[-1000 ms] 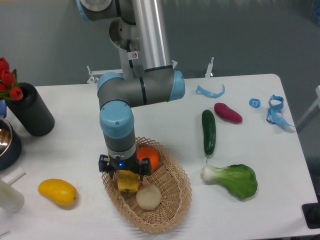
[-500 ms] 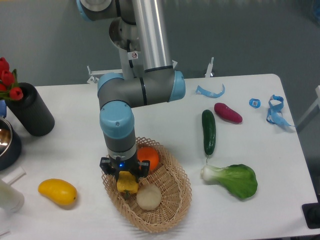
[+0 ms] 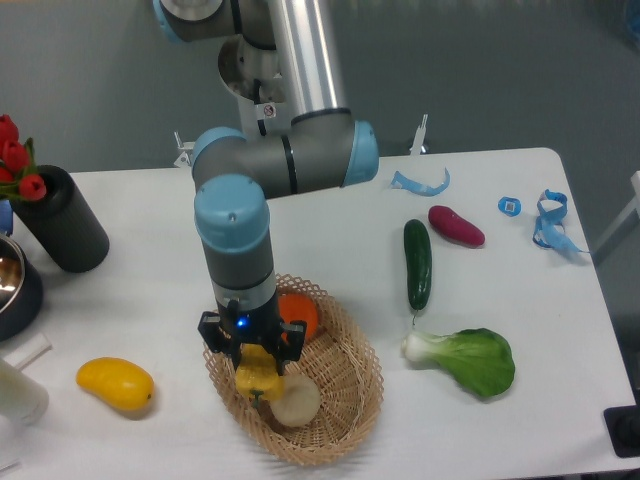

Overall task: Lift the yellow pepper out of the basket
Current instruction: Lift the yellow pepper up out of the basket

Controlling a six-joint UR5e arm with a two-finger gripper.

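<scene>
The yellow pepper (image 3: 255, 375) is small, bright yellow and lobed. It sits between the fingers of my gripper (image 3: 254, 372), which is shut on it, over the left part of the wicker basket (image 3: 350, 405). The pepper looks raised a little off the basket floor, though I cannot tell if it is clear of it. An orange (image 3: 300, 312) lies in the basket behind the gripper. A pale round onion-like vegetable (image 3: 296, 400) lies in the basket just right of and below the pepper, close against it.
A yellow mango (image 3: 115, 384) lies left of the basket. A cucumber (image 3: 417, 263), a purple sweet potato (image 3: 456, 225) and a bok choy (image 3: 468, 360) lie to the right. A black vase with red tulips (image 3: 62, 222) and a dark metal bowl (image 3: 14, 290) stand at the left edge.
The gripper's fingers have closed in on the pepper. The arm has risen slightly and shifted, lifting the pepper a little over the pale vegetable.
</scene>
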